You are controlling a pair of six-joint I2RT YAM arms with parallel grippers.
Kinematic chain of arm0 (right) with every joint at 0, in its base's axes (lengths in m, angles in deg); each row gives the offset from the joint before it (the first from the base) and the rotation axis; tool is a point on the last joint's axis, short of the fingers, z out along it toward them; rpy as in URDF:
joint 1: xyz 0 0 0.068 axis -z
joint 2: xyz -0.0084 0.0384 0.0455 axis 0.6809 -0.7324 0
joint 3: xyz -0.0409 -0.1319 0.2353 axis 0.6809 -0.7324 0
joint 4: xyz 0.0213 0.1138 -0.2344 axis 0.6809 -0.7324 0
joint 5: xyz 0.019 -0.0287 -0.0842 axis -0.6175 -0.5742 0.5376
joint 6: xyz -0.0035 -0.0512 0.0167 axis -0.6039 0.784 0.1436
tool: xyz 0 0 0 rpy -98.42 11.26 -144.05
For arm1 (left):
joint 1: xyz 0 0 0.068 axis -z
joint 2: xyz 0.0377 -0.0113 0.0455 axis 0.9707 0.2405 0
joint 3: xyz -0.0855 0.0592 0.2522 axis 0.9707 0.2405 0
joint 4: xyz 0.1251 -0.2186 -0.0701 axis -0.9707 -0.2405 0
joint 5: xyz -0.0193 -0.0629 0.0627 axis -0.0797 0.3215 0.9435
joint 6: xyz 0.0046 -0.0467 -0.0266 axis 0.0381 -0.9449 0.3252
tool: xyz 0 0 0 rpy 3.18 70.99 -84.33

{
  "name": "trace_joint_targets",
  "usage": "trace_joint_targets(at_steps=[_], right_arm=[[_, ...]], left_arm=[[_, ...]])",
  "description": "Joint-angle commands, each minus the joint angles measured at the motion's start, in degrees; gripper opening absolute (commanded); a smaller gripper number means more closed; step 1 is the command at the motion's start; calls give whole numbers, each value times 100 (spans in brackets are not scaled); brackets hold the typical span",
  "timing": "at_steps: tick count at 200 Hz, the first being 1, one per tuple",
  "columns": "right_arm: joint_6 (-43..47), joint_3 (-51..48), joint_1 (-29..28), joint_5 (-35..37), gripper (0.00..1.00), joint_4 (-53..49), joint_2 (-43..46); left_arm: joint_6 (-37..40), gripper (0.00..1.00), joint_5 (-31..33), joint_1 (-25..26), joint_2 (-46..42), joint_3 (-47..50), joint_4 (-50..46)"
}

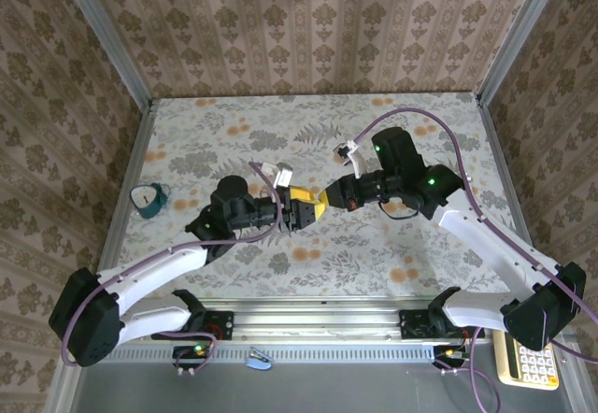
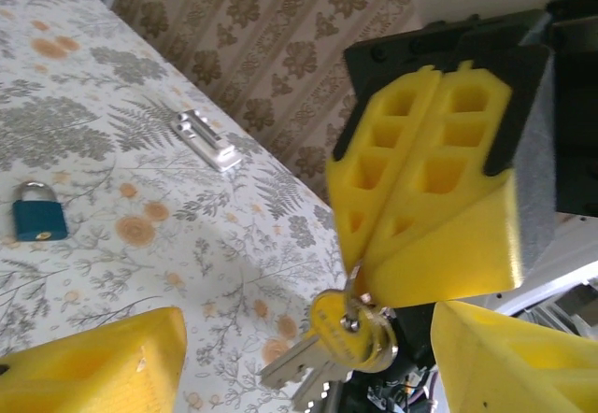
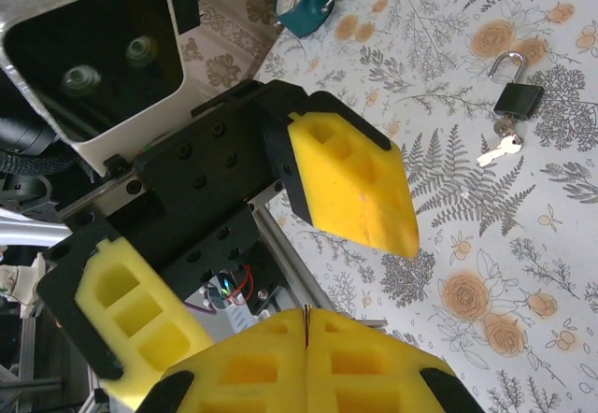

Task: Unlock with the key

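Observation:
Above the middle of the table my two grippers meet tip to tip. My right gripper (image 1: 329,198) (image 3: 306,324) is shut on the thin metal ring of a bunch of keys (image 2: 350,336), which hangs below its yellow fingers (image 2: 420,189). Those keys have yellow heads and silver blades. My left gripper (image 1: 301,213) (image 2: 308,338) is open, with its fingers (image 2: 93,366) on either side of the hanging keys and not touching them. A dark blue padlock (image 2: 37,212) lies on the table. A black padlock (image 3: 517,95) lies on the table with its keys in its keyhole.
A teal round object (image 1: 149,198) (image 3: 304,0) sits near the table's left edge. A small white metal latch lies on the table. Patterned walls close in the table on three sides.

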Motion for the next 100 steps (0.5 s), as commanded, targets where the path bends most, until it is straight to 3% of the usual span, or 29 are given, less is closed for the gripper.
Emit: trace_joint_targets(at_steps=[1, 100], right_arm=[[-121, 134, -25, -127, 0, 48, 91], [-245, 195, 79, 262, 0, 11, 107]], left_arm=[[-235, 67, -358, 63, 65, -231, 558], [-333, 40, -386, 128, 20, -119, 544]])
